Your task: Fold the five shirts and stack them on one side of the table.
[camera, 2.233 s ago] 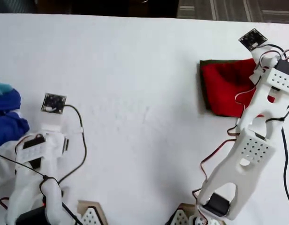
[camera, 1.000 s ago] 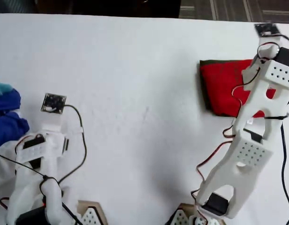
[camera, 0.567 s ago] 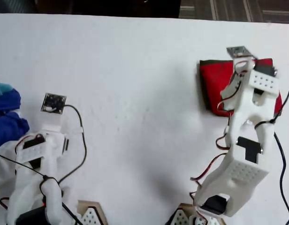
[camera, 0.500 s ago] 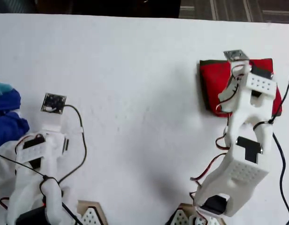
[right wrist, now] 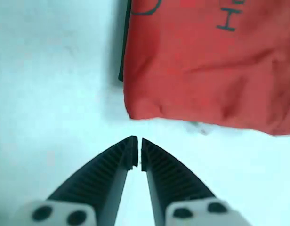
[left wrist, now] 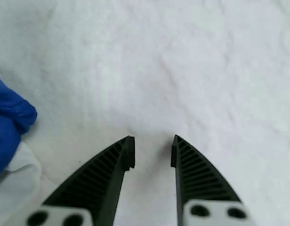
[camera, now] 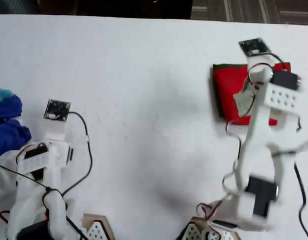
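A folded red shirt [camera: 231,90] lies at the right of the white table on a dark green one whose edge [camera: 214,95] shows beneath it. My right arm [camera: 274,100] hangs over this stack. In the right wrist view my right gripper [right wrist: 138,153] is shut on nothing, just off the near edge of the red shirt [right wrist: 206,61], above bare table. A crumpled blue shirt [camera: 6,125] lies at the left edge, with white cloth [left wrist: 13,183] beside it. My left gripper [left wrist: 153,150] stands open over bare table, close to the blue shirt [left wrist: 8,127].
The left arm [camera: 41,160] sits at the front left with its cable looping to the right. The white table [camera: 144,75] stretches between the two arms. Arm bases [camera: 96,230] stand at the front edge.
My right arm swung out to the far right, then back left over the red shirt, and is still moving. The left arm and the shirts kept still.
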